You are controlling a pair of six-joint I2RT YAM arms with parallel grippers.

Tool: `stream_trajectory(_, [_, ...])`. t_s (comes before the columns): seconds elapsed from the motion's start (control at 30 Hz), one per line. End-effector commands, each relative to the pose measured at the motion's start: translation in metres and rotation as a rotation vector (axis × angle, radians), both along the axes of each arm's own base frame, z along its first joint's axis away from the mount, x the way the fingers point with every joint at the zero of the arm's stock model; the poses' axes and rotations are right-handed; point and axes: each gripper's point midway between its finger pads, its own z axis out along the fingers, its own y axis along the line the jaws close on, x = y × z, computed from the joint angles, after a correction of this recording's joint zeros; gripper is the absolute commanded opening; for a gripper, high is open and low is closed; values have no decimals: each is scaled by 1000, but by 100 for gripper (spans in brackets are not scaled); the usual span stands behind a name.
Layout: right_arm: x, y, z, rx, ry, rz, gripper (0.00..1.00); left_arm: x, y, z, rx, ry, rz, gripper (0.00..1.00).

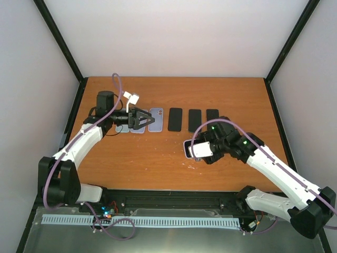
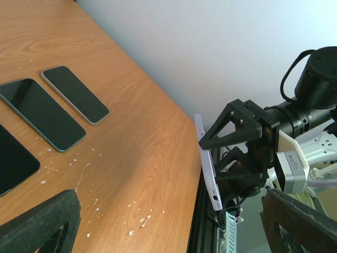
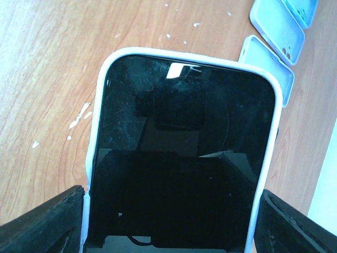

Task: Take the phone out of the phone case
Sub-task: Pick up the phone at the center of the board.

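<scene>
phone (image 3: 179,158) sits fully in its pale case (image 3: 96,158), screen toward the gripper that holds it, the rim unbroken round the top and both sides that show. the pair is held off the table (image 1: 158,174), a little right of the table's middle. the right gripper (image 1: 194,149) is clamped on it, one of its fingers (image 3: 42,226) on each long edge, low on the body, so they press on the case walls rather than on the glass. in the left wrist view it stands on edge, tilted a little, with its upper end free.

the left gripper (image 1: 149,119) hangs well apart from it, over the left end of the row at the back, its fingers (image 2: 42,224) spread wide and holding nothing. beneath and just beside it lie empty cases (image 1: 156,120). to their right, three bare phones (image 1: 195,120) lie flat, side by side.

as a judgement, the step in hand is bringing the left gripper to the case so it can be peeled. to do it well, the left fingers should come to the free upper end and catch only the soft lip at a corner, not the phone's edge. the right grip squeezes the walls inward, which may lock the phone in. a lower or lighter hold would help while the corner is rolled back. peel one corner, then its neighbour, and keep everything low over the table in case the phone slips out.
</scene>
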Motion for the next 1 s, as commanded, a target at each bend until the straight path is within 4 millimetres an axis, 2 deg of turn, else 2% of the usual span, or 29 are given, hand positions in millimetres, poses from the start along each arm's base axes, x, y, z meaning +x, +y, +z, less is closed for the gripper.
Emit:
stream_trajectory(0.0, [-5, 1, 5, -106, -163, 115, 51, -19, -11, 11, -31, -53, -83, 94])
stream_trajectory(0.13, [-12, 9, 3, -162, -224, 193, 50, -36, -27, 2, -10, -27, -157, 93])
stream_trajectory(0.27, [-17, 17, 5, -187, -272, 247, 49, -40, -36, -11, 10, 14, -204, 88])
stream_trajectory(0.47, [-19, 27, 8, -212, -301, 284, 49, -57, -61, -26, 61, 38, -300, 82])
stream_trajectory(0.67, [-18, 34, 8, -231, -326, 304, 49, -79, -87, -33, 102, 15, -389, 77])
stream_trajectory(0.97, [-19, 46, 20, -215, -363, 319, 49, -85, -107, -48, 152, 26, -425, 72])
